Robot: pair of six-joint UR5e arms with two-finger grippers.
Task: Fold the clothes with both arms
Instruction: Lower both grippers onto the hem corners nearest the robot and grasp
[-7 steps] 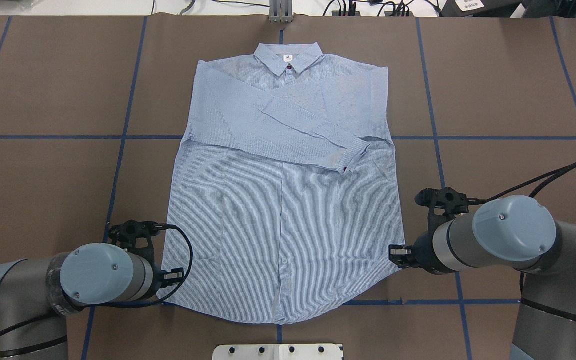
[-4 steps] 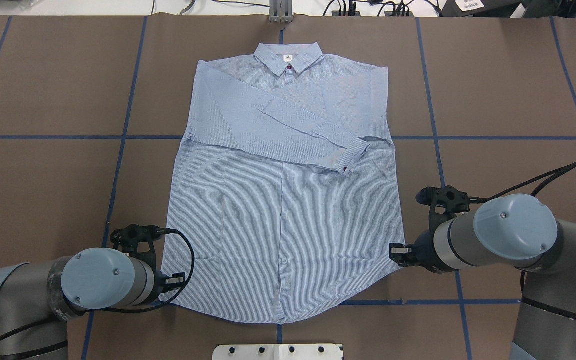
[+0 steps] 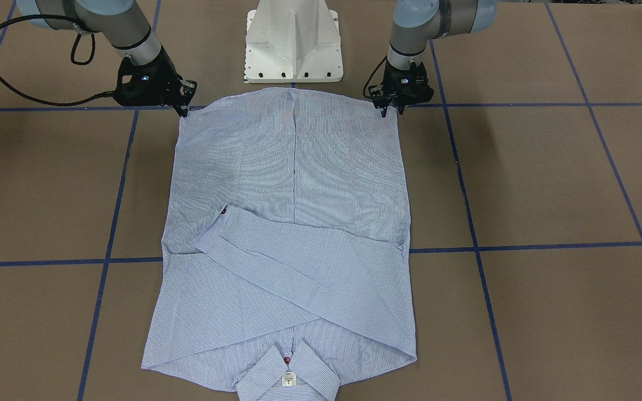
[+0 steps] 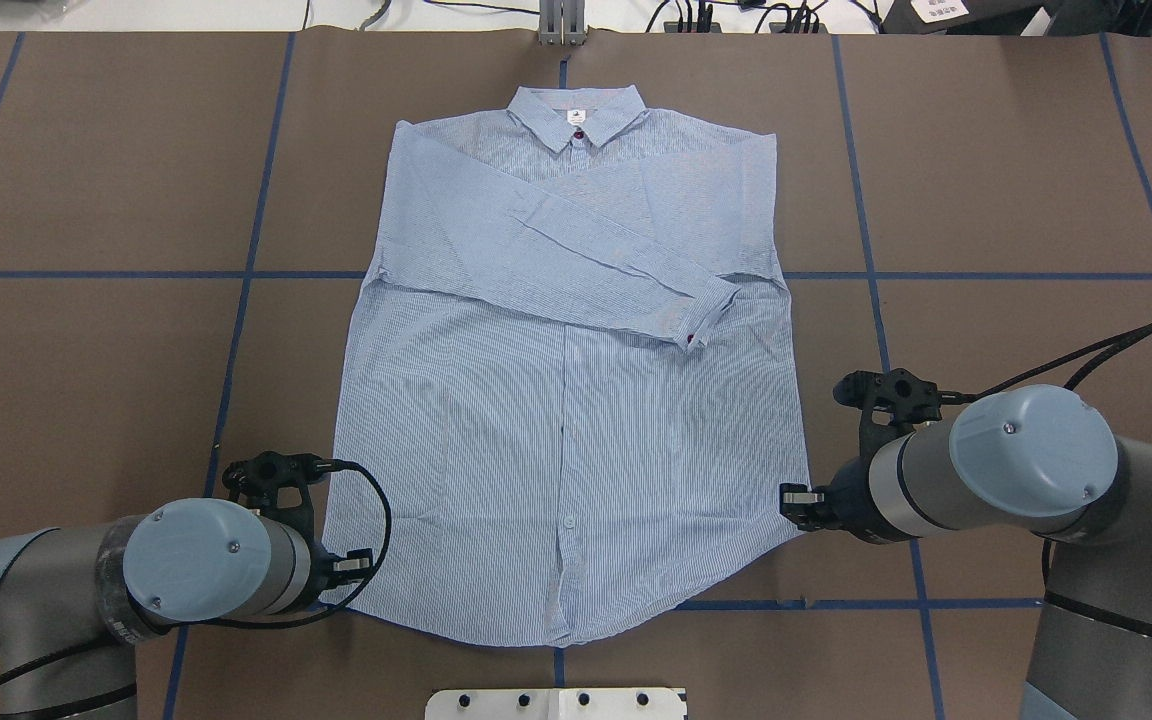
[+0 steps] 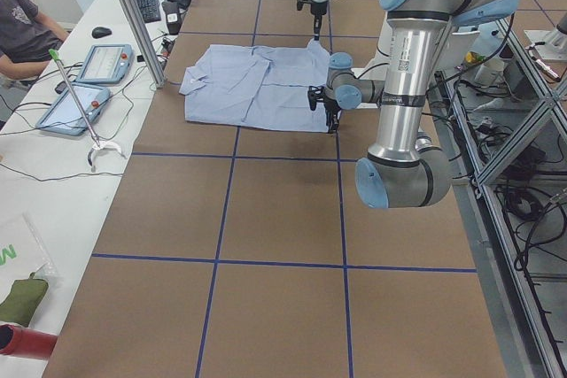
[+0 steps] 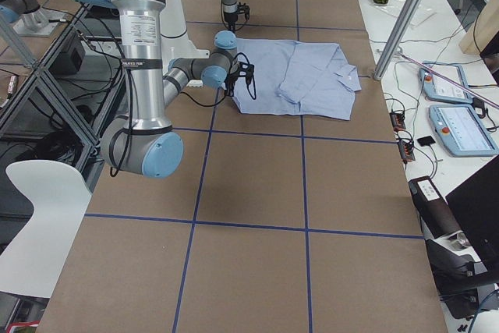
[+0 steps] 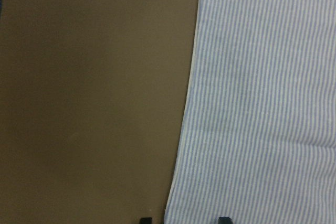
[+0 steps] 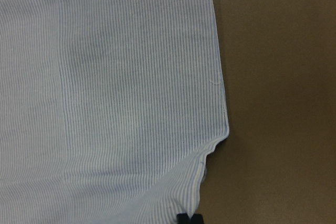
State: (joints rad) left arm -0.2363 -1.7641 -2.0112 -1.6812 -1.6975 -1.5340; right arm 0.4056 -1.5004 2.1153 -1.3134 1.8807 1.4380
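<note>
The light blue striped shirt (image 4: 566, 420) lies flat on the brown table, collar (image 4: 577, 115) at the far side. Both sleeves are folded across the chest. It also shows in the front view (image 3: 293, 184). My left gripper (image 4: 351, 568) is at the near left hem corner. In the left wrist view (image 7: 185, 220) it is open, and its fingertips (image 7: 146, 220) straddle the shirt's edge. My right gripper (image 4: 794, 497) is at the near right hem corner. In the right wrist view (image 8: 189, 219) its fingers are together on the puckered hem.
The white pedestal base (image 3: 293, 44) stands just behind the shirt's hem. Blue tape lines (image 4: 236, 330) cross the brown table. A metal post (image 5: 133, 15) and a side table with tablets (image 5: 102, 64) stand beyond the collar end, where a person sits.
My left gripper has moved a little toward the robot along the shirt's left edge. My right gripper's fingers have closed on the right hem corner. The shirt has not moved.
</note>
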